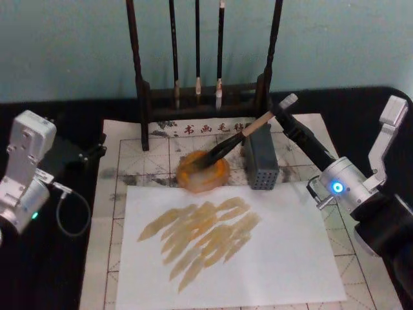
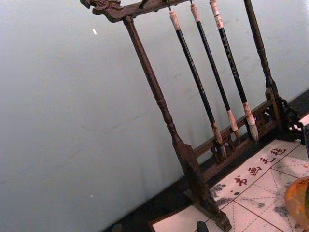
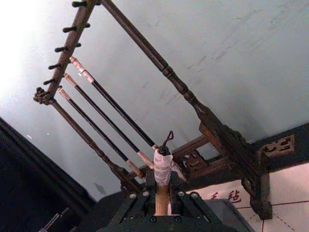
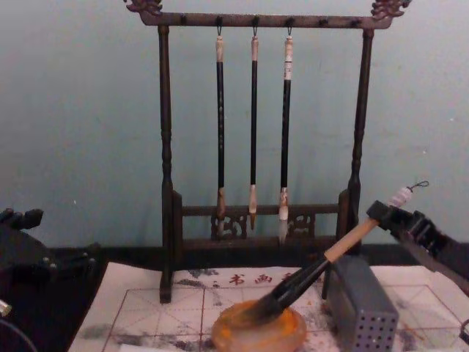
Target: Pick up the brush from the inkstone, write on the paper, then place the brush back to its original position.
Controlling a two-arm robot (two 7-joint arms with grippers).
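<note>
The brush leans at a slant with its dark bristles resting in the orange-rimmed inkstone. Its light handle rises to the right over a grey block. My right gripper is shut on the handle just below the white wrapped end, seen close up with the brush between the fingers. From the chest, the brush slopes from the inkstone up to the right gripper. The gridded paper lies under everything. My left gripper is parked at the left, off the paper.
A plain white sheet with yellowish strokes covers the near part of the paper. A grey perforated block stands right of the inkstone. A dark wooden rack with three thin hanging brushes stands at the back.
</note>
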